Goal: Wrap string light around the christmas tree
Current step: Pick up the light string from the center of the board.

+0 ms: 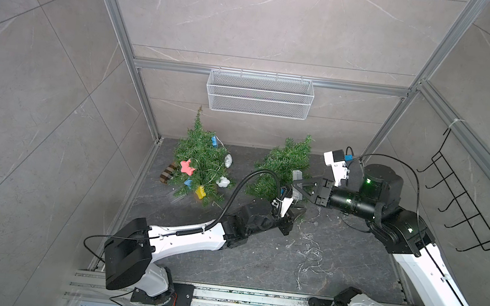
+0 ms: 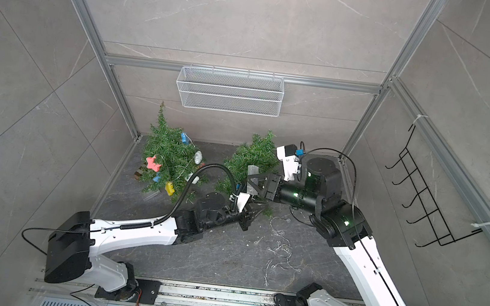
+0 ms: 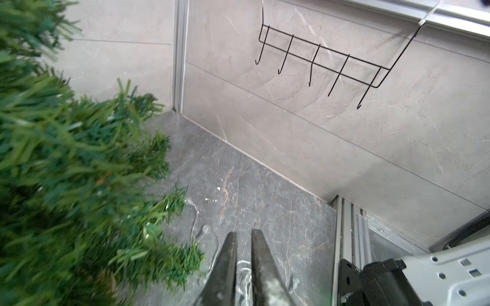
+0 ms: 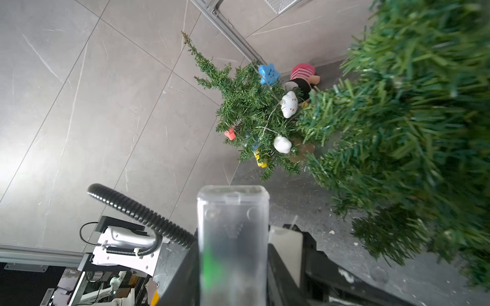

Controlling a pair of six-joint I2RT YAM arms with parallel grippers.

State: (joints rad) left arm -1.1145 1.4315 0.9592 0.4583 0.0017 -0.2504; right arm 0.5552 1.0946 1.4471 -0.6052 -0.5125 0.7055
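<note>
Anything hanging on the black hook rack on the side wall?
No: in the left wrist view all five hooks of the hook rack show as bare wire against the wall.

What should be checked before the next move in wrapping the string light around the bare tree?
1. Left gripper jaws shut on the string light: not ok, the wire that shows between them lies on the floor below.
2. Right gripper holding the clear battery box: ok.
3. Bare tree standing steady: cannot tell.
4. Slack free to feed: not ok, loose coils lie tangled on the floor.
5. Decorated tree apart from both grippers: ok.
</note>
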